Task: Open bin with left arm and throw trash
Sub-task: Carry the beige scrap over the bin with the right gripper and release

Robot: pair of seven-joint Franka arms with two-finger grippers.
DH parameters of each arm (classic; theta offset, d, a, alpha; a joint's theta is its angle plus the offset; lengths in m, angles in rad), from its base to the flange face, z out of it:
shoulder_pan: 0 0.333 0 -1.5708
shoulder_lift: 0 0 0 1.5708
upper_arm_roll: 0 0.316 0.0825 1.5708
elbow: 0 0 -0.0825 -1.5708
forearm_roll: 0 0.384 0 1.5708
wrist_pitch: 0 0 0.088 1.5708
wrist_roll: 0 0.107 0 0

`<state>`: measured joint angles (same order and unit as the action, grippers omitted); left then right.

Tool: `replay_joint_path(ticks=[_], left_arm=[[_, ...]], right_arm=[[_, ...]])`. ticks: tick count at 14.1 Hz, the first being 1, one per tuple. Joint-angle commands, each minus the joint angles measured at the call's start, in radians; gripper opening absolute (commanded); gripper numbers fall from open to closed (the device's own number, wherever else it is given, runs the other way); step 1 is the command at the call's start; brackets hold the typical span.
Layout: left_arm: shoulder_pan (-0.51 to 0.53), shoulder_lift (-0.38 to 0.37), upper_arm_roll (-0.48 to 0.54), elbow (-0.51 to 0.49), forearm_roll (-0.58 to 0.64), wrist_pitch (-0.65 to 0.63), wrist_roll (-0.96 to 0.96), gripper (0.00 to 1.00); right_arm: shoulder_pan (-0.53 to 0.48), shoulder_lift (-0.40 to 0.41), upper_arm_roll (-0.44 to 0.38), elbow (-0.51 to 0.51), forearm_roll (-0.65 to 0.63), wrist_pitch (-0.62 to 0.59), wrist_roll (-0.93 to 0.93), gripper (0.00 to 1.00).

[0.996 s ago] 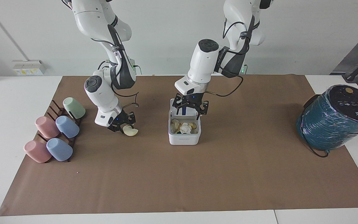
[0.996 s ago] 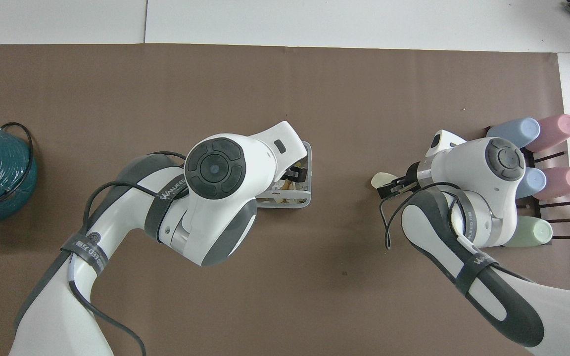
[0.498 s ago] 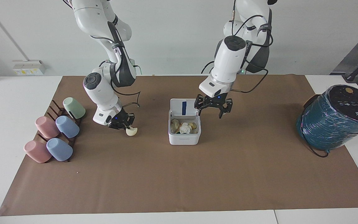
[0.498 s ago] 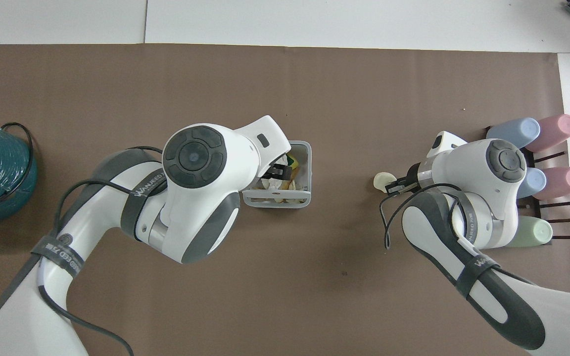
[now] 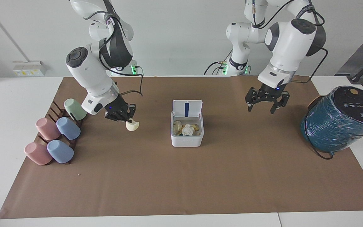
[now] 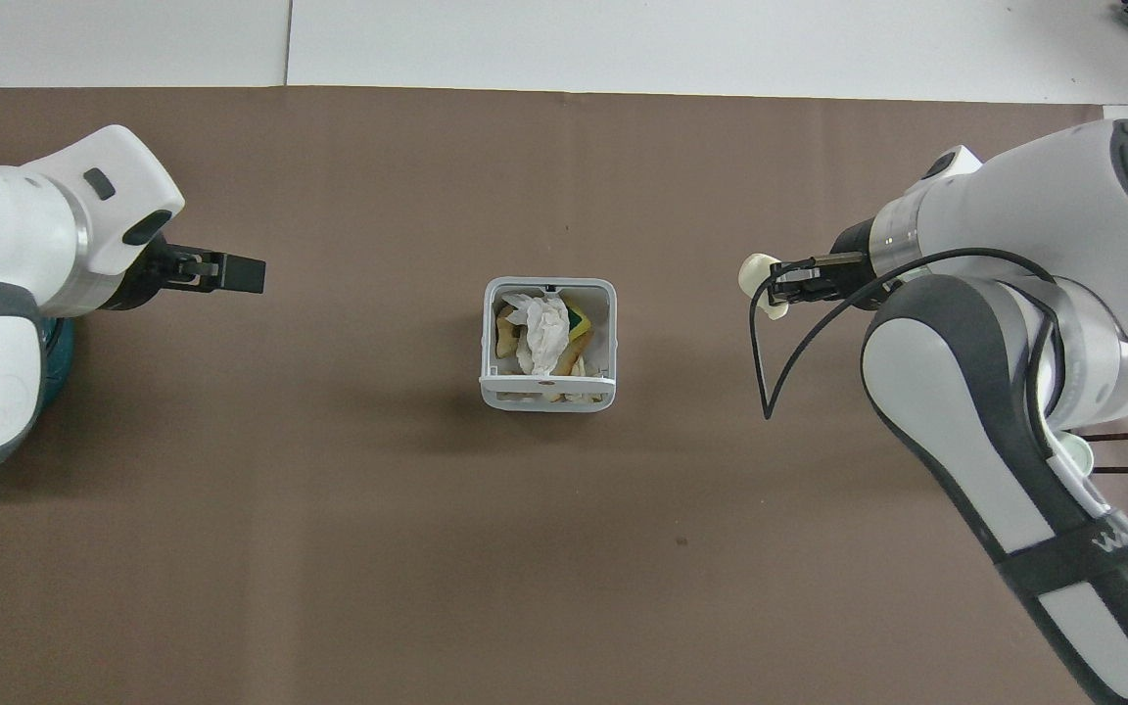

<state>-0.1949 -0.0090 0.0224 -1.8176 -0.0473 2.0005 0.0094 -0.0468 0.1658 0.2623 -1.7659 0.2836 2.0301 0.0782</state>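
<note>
facing view: bin (image 5: 187, 138) mid-mat, lid (image 5: 187, 108) up, tissue (image 5: 188, 129) and peels inside. left gripper (image 5: 267, 104) over bare mat, fingers spread, empty. right gripper (image 5: 120, 117) pinches a pale peel (image 5: 132, 126) (between cups (image 5: 68, 128) and bin).

overhead view: same layout; peel (image 6: 756, 278) at right gripper (image 6: 787, 289) tips.

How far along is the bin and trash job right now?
Done: the bin stands with its lid up, and a white tissue and peel scraps lie inside. In hand: the right gripper is shut on a pale peel piece, held above the mat beside the cup rack. Left: carrying that piece over the bin and dropping it. The left gripper hangs open near the teal cylinder.
</note>
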Motion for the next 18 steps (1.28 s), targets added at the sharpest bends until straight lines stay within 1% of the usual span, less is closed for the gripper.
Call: replay_joint_path(ticks=[1,4,6,7,10,12,13,15,16,17,18], left_arm=[[0.072,-0.035,-0.013,0.021,0.014,-0.081,0.066,1.0],[0.11,-0.017,-0.013,0.145,0.014,-0.196,0.112,1.0],[0.112,-0.002,-0.013,0.216,0.017,-0.27,0.112,1.0],[0.112,0.001,-0.013,0.242,0.018,-0.305,0.112,1.0],[0.111,-0.003,-0.013,0.27,0.02,-0.397,0.109,1.0],[0.107,-0.018,-0.016,0.256,0.018,-0.449,0.103,1.0],[0.109,-0.026,-0.016,0.248,0.017,-0.477,0.106,1.0],[0.111,-0.038,-0.016,0.222,0.017,-0.473,0.104,1.0],[0.111,-0.04,-0.016,0.221,0.017,-0.47,0.103,1.0],[0.111,-0.04,-0.016,0.221,0.017,-0.47,0.104,1.0],[0.111,-0.04,-0.016,0.221,0.017,-0.468,0.104,1.0]], right_arm=[[0.08,0.043,0.009,0.048,0.08,0.072,0.179,0.0],[0.195,0.075,0.009,0.046,0.081,0.182,0.342,0.0],[0.254,0.102,0.008,0.046,0.081,0.241,0.408,0.0],[0.265,0.116,0.008,0.045,0.081,0.252,0.425,0.0],[0.294,0.139,0.008,0.036,0.081,0.256,0.431,0.0],[0.308,0.149,0.008,0.023,0.08,0.256,0.431,0.0],[0.306,0.147,0.008,0.013,0.078,0.252,0.431,0.02],[0.306,0.139,0.008,-0.01,0.078,0.252,0.431,0.18],[0.306,0.139,0.008,-0.01,0.078,0.252,0.431,0.29],[0.306,0.139,0.008,-0.01,0.078,0.252,0.431,0.51],[0.306,0.139,0.008,-0.01,0.077,0.252,0.431,0.63]])
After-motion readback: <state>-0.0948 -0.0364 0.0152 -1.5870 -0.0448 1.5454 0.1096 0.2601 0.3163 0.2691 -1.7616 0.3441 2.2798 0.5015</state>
